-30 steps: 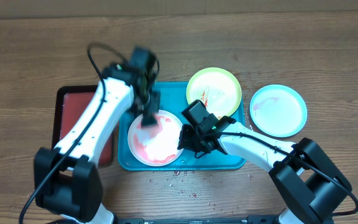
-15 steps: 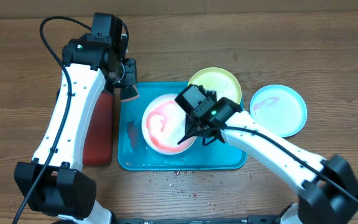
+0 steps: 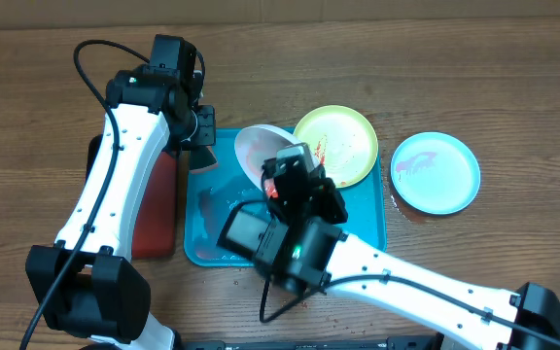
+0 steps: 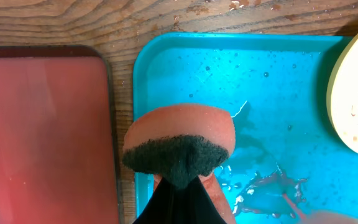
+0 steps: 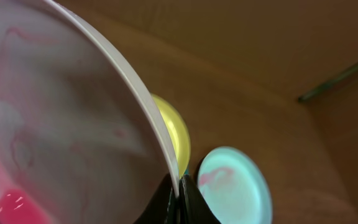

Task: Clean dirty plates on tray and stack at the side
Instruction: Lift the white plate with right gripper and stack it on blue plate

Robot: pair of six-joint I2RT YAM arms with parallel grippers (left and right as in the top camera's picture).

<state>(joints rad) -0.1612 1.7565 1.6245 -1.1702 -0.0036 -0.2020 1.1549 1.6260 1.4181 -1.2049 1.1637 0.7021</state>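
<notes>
My right gripper (image 5: 179, 193) pinches the rim of the white plate (image 5: 61, 124), which is tilted and fills the left, streaked pink with a red pool. Past its edge I see the yellow-green plate (image 5: 178, 142) and, further right, the light blue plate (image 5: 235, 186), smeared red.

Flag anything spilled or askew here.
The white plate is tilted steeply in the right hand, with pink-red liquid pooled near its low edge. Watery red sauce is smeared across the tray, and red specks dot the table in front of it.
</notes>
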